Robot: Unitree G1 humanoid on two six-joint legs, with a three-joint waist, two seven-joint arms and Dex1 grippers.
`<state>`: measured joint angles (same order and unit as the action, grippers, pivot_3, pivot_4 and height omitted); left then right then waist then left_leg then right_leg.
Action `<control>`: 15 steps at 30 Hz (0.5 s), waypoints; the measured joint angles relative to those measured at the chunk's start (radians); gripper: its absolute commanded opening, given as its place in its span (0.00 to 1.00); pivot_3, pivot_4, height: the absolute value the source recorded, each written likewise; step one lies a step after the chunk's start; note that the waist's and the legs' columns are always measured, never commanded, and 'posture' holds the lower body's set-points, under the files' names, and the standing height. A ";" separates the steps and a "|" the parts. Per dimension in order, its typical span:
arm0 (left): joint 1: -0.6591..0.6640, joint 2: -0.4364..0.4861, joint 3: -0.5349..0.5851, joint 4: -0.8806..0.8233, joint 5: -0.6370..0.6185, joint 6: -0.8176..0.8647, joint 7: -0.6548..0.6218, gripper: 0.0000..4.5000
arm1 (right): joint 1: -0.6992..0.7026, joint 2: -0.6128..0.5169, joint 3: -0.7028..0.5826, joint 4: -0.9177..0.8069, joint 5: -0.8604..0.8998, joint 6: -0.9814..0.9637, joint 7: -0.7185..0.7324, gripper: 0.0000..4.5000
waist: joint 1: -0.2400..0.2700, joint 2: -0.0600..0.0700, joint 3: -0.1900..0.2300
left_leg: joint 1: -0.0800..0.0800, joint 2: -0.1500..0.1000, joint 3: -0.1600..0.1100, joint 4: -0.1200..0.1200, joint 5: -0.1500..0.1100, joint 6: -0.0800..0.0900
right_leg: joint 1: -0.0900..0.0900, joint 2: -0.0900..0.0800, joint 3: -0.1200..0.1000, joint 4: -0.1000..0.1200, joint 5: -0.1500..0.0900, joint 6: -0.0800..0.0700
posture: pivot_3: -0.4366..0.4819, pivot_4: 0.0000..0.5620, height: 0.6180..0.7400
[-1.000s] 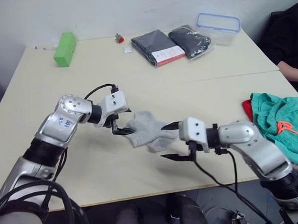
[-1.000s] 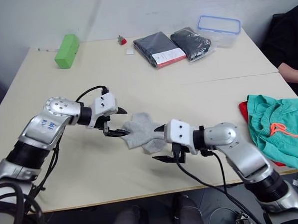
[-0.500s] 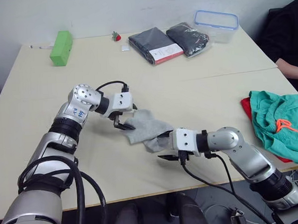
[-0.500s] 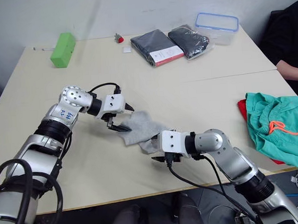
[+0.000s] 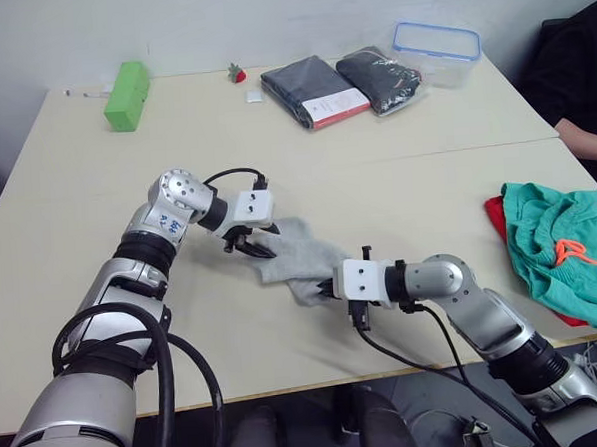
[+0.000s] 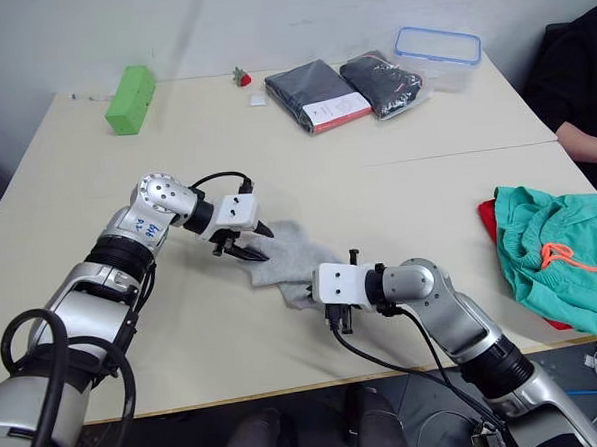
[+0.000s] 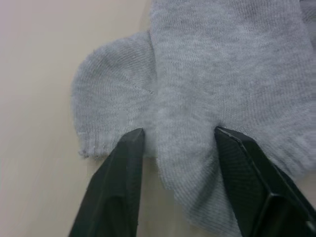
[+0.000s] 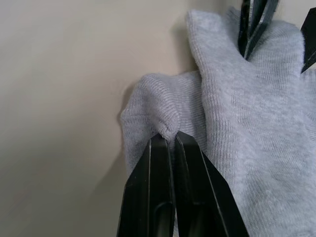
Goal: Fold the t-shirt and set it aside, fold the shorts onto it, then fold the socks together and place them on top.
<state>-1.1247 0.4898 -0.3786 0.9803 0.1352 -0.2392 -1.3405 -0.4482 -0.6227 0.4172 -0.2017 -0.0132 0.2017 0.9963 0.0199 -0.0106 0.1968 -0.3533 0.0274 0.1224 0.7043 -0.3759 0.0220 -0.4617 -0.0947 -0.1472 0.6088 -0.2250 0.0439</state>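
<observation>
Facing you, a beige table (image 5: 397, 188) carries the socks (image 5: 299, 262) near centre, the shorts (image 5: 565, 250) over the t-shirt (image 5: 494, 216) at right. Your left gripper (image 7: 175, 140), spread, straddles a sock edge. Your right gripper (image 8: 169, 140) pinches the socks' near fold.

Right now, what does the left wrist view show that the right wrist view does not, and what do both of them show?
Left wrist view alone: a close view of the left tool open, its two fingers pressing down astride an edge of the socks.

Right wrist view alone: the right tool shut, pinching a small fold of sock fabric at its tips.

Both: the light grey socks lying on the beige table, and the left tool's two spread fingers.
</observation>
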 measured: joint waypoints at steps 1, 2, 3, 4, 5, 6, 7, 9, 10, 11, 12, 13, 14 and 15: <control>0.012 0.004 0.005 -0.023 0.000 0.011 -0.013 0.25 | 0.000 -0.005 -0.001 0.000 0.006 -0.013 0.016 0.00 | -0.001 0.000 0.000 | 0.000 0.000 0.000 0.000 0.000 0.000 | 0.000 0.000 0.000 0.000 0.000 0.000 | 0.48 0.27 1.00; 0.027 0.010 0.008 -0.052 -0.002 0.025 -0.026 0.19 | 0.000 -0.012 -0.002 0.001 0.011 -0.032 0.032 0.00 | -0.001 0.000 0.000 | 0.000 0.000 0.000 0.000 0.000 0.000 | 0.000 0.000 0.000 0.000 0.000 0.000 | 0.48 0.27 1.00; 0.044 0.018 0.010 -0.085 -0.007 0.039 -0.037 0.12 | -0.001 -0.019 -0.003 0.003 0.018 -0.054 0.047 0.00 | -0.002 0.000 0.000 | 0.000 0.000 0.000 0.000 0.000 0.000 | 0.000 0.000 0.000 0.000 0.000 0.000 | 0.48 0.27 1.00; 0.068 0.030 0.014 -0.133 -0.011 0.058 -0.051 0.05 | -0.003 -0.030 -0.003 0.010 0.028 -0.086 0.071 0.00 | -0.003 0.000 0.000 | 0.000 0.000 0.000 0.000 0.000 0.000 | 0.000 0.000 0.000 0.000 0.000 0.000 | 0.48 0.27 1.00; 0.091 0.042 0.018 -0.179 -0.015 0.078 -0.061 0.00 | -0.007 -0.038 -0.007 0.020 0.033 -0.115 0.090 0.00 | -0.005 0.000 0.000 | 0.000 0.000 0.000 0.000 0.000 0.000 | 0.000 0.000 0.000 0.000 0.000 0.000 | 0.48 0.27 1.00; 0.118 0.058 0.023 -0.234 -0.018 0.101 -0.072 0.00 | -0.016 -0.045 -0.009 0.039 0.037 -0.152 0.111 0.00 | -0.007 0.000 0.000 | 0.000 0.000 0.000 0.000 0.000 0.000 | 0.000 0.000 0.000 0.000 0.000 0.000 | 0.48 0.27 1.00; 0.144 0.073 0.025 -0.289 -0.023 0.124 -0.083 0.00 | -0.024 -0.052 -0.013 0.061 0.040 -0.187 0.127 0.00 | -0.012 0.000 0.000 | 0.000 0.000 0.000 0.000 0.000 0.000 | 0.000 0.000 0.000 0.000 0.000 0.000 | 0.48 0.27 1.00; 0.197 0.101 0.030 -0.397 -0.036 0.185 -0.101 0.00 | -0.041 -0.067 -0.018 0.107 0.042 -0.257 0.162 0.00 | -0.020 0.000 0.000 | 0.000 0.000 -0.001 0.000 0.000 0.000 | 0.000 0.000 0.000 0.001 0.000 0.000 | 0.48 0.27 1.00; 0.236 0.125 0.033 -0.479 -0.044 0.239 -0.114 0.00 | -0.049 -0.072 -0.021 0.135 0.047 -0.305 0.188 0.00 | -0.024 0.000 0.000 | 0.001 0.001 0.000 0.000 0.000 0.000 | 0.000 0.000 0.000 0.001 0.000 0.000 | 0.48 0.27 1.00; 0.276 0.149 0.036 -0.562 -0.053 0.293 -0.126 0.00 | -0.055 -0.076 -0.025 0.158 0.055 -0.346 0.212 0.00 | -0.027 0.000 0.000 | 0.001 0.001 0.000 0.000 0.000 0.000 | 0.000 0.000 0.000 0.001 0.000 0.000 | 0.48 0.27 1.00; 0.324 0.178 0.038 -0.660 -0.062 0.362 -0.138 0.00 | -0.063 -0.078 -0.029 0.187 0.064 -0.395 0.238 0.00 | -0.030 0.000 0.000 | 0.001 0.002 0.000 0.000 0.000 -0.001 | 0.000 0.001 0.001 0.001 0.000 0.000 | 0.48 0.27 1.00; 0.357 0.200 0.039 -0.733 -0.070 0.413 -0.147 0.00 | -0.072 -0.078 -0.029 0.211 0.069 -0.436 0.257 0.00 | -0.032 0.000 0.000 | 0.001 0.002 0.000 0.000 0.000 -0.001 | 0.000 0.001 0.001 0.001 0.000 -0.001 | 0.48 0.27 1.00; 0.394 0.224 0.039 -0.808 -0.077 0.466 -0.155 0.00 | -0.084 -0.078 -0.029 0.237 0.074 -0.483 0.276 0.00 | -0.033 0.000 0.000 | 0.001 0.002 0.000 0.000 0.000 -0.001 | 0.000 0.000 0.001 0.001 0.000 -0.001 | 0.48 0.27 1.00; 0.431 0.247 0.039 -0.886 -0.082 0.525 -0.158 0.00 | -0.097 -0.077 -0.029 0.265 0.077 -0.539 0.302 0.00 | -0.033 0.000 0.000 | 0.002 0.002 0.000 0.000 0.000 -0.001 | 0.000 0.000 0.003 0.001 -0.001 -0.001 | 0.48 0.27 1.00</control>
<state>-0.6934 0.7373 -0.3396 0.0940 0.0535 0.2858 -1.4984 -0.5456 -0.6997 0.3884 0.0637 0.0639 -0.3376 1.2981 -0.0134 -0.0104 0.1968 -0.3518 0.0290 0.1221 0.7041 -0.3761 0.0209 -0.4616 -0.0944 -0.1444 0.6103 -0.2255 0.0432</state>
